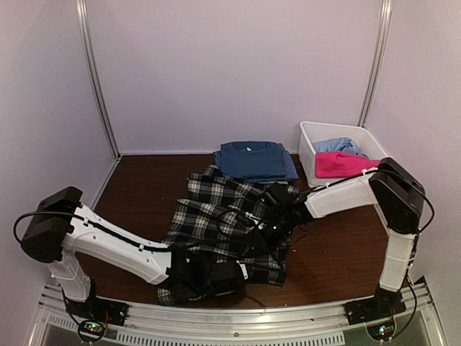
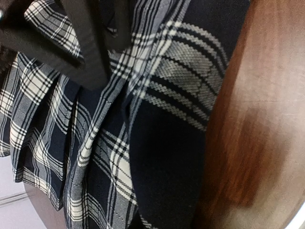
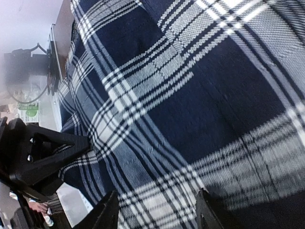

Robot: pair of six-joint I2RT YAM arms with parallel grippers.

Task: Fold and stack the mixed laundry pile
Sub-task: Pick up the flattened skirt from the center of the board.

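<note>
At the middle of the table (image 1: 137, 194) lies the plaid skirt (image 1: 223, 216), spread loosely and rumpled, its near hem bunched towards the arms' bases. Just behind it, touching its far edge, sits the dark blue T-shirt (image 1: 253, 160), already folded flat.

At the near hem the left gripper (image 1: 216, 277) is down on the cloth. From its wrist camera a fold of plaid runs between the black fingers (image 2: 90, 47), so they look pinched on the skirt, though so close a view makes that less than certain. The right gripper (image 3: 155, 214) hovers low over the skirt's right side, jaws apart with nothing caught between them.

The step in hand seems to be folding the plaid skirt. Next, the right gripper would need to take a matching edge, so that both arms can lift and lay the cloth over itself without dragging the T-shirt.

Further out, at the back right, the white bin (image 1: 310, 155) holds the pink piece (image 1: 342, 164) and the pale blue piece (image 1: 338, 146), both not yet folded.
</note>
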